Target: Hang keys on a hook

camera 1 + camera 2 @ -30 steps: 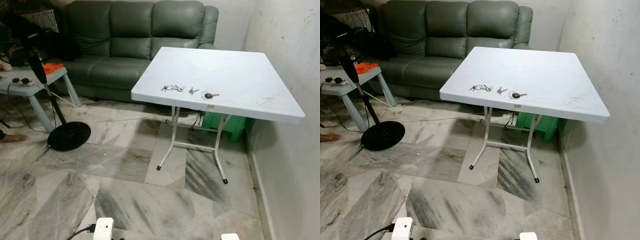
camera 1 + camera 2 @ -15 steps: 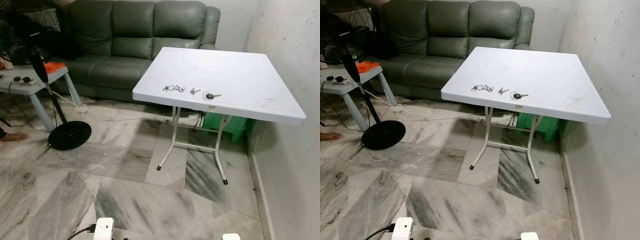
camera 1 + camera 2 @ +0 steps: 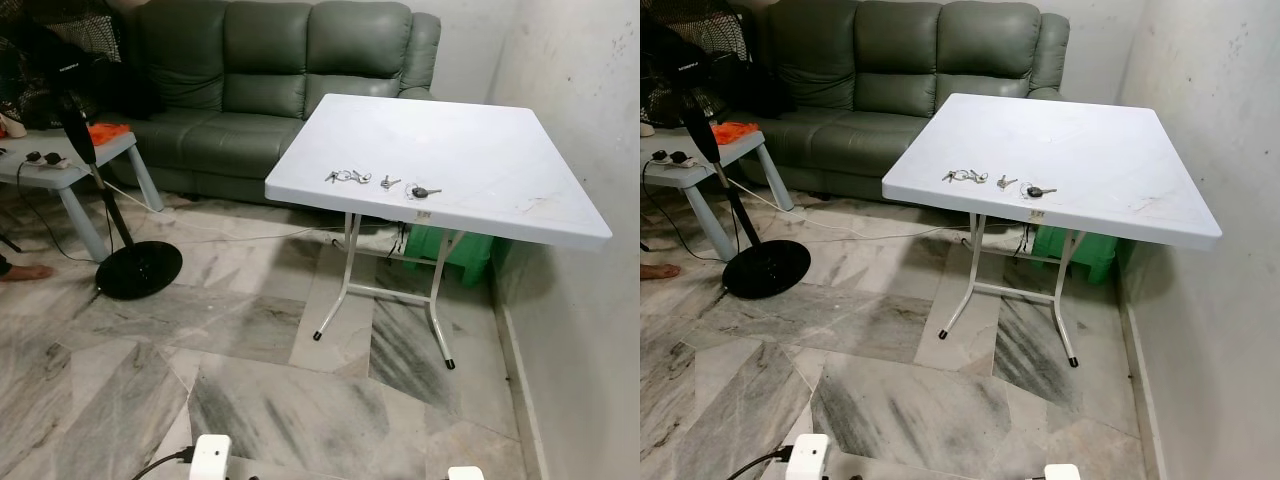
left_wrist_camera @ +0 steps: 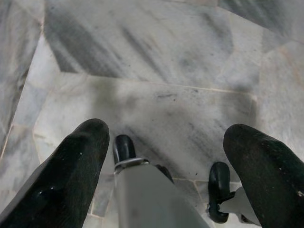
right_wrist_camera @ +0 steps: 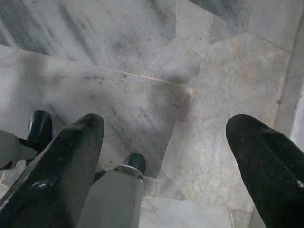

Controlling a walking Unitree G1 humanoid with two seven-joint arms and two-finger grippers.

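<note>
Several keys lie in a row near the front edge of a white folding table (image 3: 470, 150): a bunch of keys on a ring (image 3: 346, 177), a small single key (image 3: 386, 182) and a black-headed key (image 3: 423, 190). My left gripper (image 4: 166, 156) hangs low over the marble floor with its two black fingers (image 4: 71, 175) spread wide, open and empty. My right gripper (image 5: 166, 156) hangs the same way over the floor, open and empty. Both are far from the table.
A green sofa (image 3: 270, 80) stands behind the table. At the left are a standing fan with a round black base (image 3: 138, 270), a grey side table (image 3: 60, 170) and cables on the floor. A white wall (image 3: 590, 120) runs along the right. A green box (image 3: 450, 250) sits under the table.
The view has shifted slightly as the camera moved; the keys and table stay where they were.
</note>
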